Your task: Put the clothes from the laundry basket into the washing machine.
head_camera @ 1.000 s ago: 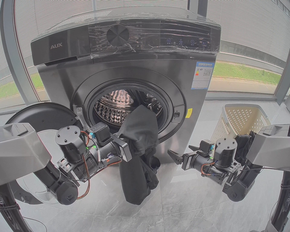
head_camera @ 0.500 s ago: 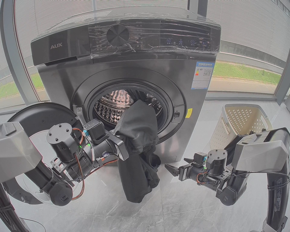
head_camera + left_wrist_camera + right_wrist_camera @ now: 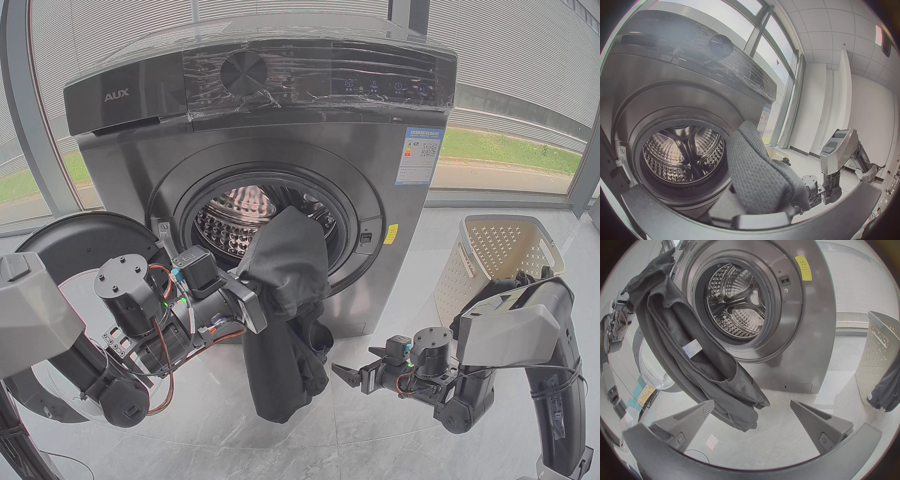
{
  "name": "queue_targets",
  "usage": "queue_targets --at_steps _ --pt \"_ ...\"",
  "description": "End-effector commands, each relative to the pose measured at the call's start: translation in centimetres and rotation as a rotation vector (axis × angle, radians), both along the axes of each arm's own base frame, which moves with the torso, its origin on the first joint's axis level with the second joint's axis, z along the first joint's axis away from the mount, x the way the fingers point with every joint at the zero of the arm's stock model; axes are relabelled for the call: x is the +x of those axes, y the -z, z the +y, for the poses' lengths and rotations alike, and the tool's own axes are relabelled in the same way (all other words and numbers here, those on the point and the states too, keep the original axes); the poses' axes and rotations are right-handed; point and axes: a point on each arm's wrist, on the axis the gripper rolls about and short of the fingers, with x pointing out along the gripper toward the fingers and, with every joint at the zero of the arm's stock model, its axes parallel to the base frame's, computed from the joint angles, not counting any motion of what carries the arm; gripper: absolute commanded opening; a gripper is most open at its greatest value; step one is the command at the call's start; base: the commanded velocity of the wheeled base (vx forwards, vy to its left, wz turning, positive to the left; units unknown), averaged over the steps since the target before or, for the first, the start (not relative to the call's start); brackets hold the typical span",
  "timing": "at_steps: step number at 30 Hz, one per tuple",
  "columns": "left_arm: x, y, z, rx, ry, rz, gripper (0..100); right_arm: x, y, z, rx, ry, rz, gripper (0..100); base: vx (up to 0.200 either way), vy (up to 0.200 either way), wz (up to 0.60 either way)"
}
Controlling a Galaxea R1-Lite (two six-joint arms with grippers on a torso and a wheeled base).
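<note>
The door [image 3: 81,240] is swung fully open at 8 o'clock from the port, so the left side of the washing machine [image 3: 262,144] gives no obstruction beyond the door's own edge. The left gripper [image 3: 270,299] sits just outside the port at its 6 o'clock, and judging by how the cloth hangs from it, it is clamped on the dark garment [image 3: 284,350]. The top of that garment overlaps the port's 4 o'clock side, while most of its length drops below the lower rim toward the floor [image 3: 375,431]. The drum [image 3: 240,222] looks bare inside, so I judge that nothing is loaded yet and this first piece needs lifting over the rim, where the hanging tail could catch. At 3 o'clock from the garment's tail, the right gripper [image 3: 345,374] hovers low with its claw spread apart and nothing in it; there is open floor between it and the cloth. At 3 o'clock from the machine stands the laundry basket [image 3: 500,247], with a second dark cloth [image 3: 886,387] hanging at it, so more remains to move.
</note>
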Motion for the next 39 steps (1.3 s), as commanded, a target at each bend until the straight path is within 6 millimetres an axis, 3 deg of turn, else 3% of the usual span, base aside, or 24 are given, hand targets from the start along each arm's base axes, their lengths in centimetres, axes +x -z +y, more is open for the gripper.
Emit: queue_targets --at_steps 1,10,23,24,30,36,39 --pt "-0.1 0.0 -0.1 0.001 0.004 -0.001 0 0.5 1.4 0.6 -0.006 -0.013 0.011 100 0.000 0.000 0.00" --pt "-0.4 0.1 -0.5 0.004 0.019 0.004 0 1.7 1.6 2.3 0.042 -0.082 -0.033 100 0.000 0.000 0.00" --pt "-0.4 0.2 -0.5 0.006 0.019 0.008 0 1.9 1.0 2.9 0.112 -0.210 -0.047 100 0.000 0.000 0.00" --pt "-0.4 0.2 -0.5 0.006 0.019 0.008 0 1.9 1.0 2.9 0.112 -0.210 -0.047 0 0.000 0.000 0.00" --pt "-0.4 0.3 -0.4 0.007 0.016 0.010 0 1.6 0.9 3.4 0.118 -0.232 -0.047 0 0.000 0.000 0.00" --pt "-0.4 0.5 -0.2 0.011 0.010 0.018 0 1.3 0.6 2.6 0.113 -0.217 -0.033 0 0.000 0.000 0.00" --pt "-0.5 0.7 0.2 0.010 0.004 0.038 0 1.0 -1.2 1.7 0.118 -0.198 -0.050 0 0.000 0.000 0.00"
